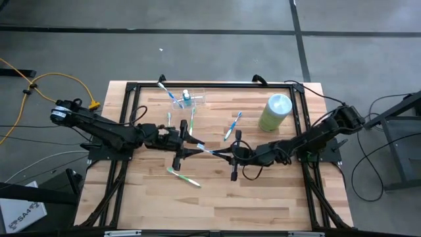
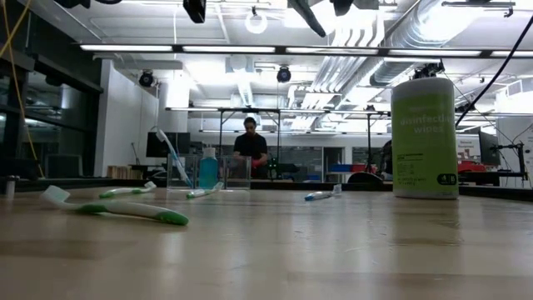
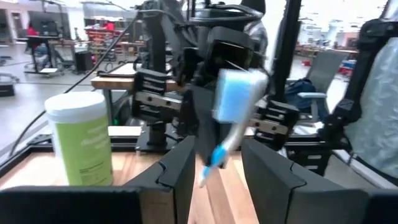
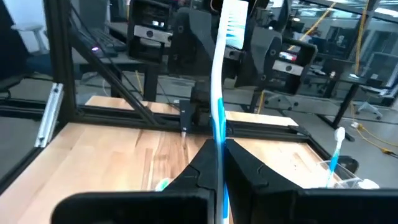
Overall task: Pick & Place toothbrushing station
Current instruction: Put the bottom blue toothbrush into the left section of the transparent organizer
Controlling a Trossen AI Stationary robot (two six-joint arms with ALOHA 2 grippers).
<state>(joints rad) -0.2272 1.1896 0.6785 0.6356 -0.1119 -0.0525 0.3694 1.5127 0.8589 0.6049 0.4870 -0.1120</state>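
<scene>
My right gripper (image 1: 227, 156) is shut on a white and blue toothbrush (image 1: 212, 151), high above the middle of the table. The brush points toward my left gripper (image 1: 195, 146), which is open. Its fingers (image 3: 180, 171) stand on either side of the brush's blue bristle head (image 3: 238, 93) without touching it. The clear holder (image 1: 186, 100) stands on the table at the far side with a toothbrush and a small blue bottle in it. It also shows in the low view (image 2: 208, 171). My right gripper pinches the toothbrush's handle (image 4: 217, 134) between its two fingers. The fingers come level from the table's right side and lie along the brush. The brush sticks out forward past the fingertips, head (image 4: 233, 25) away from the gripper, lifted clear of the table.
A light green canister (image 1: 276, 112) stands at the far right. Loose toothbrushes lie on the table: a green one (image 1: 184, 178) near the middle front, a blue one (image 1: 233, 125), and green ones (image 1: 192, 122) near the holder. A black frame (image 1: 210, 84) edges the table. A person stands in the room behind (image 2: 251, 146).
</scene>
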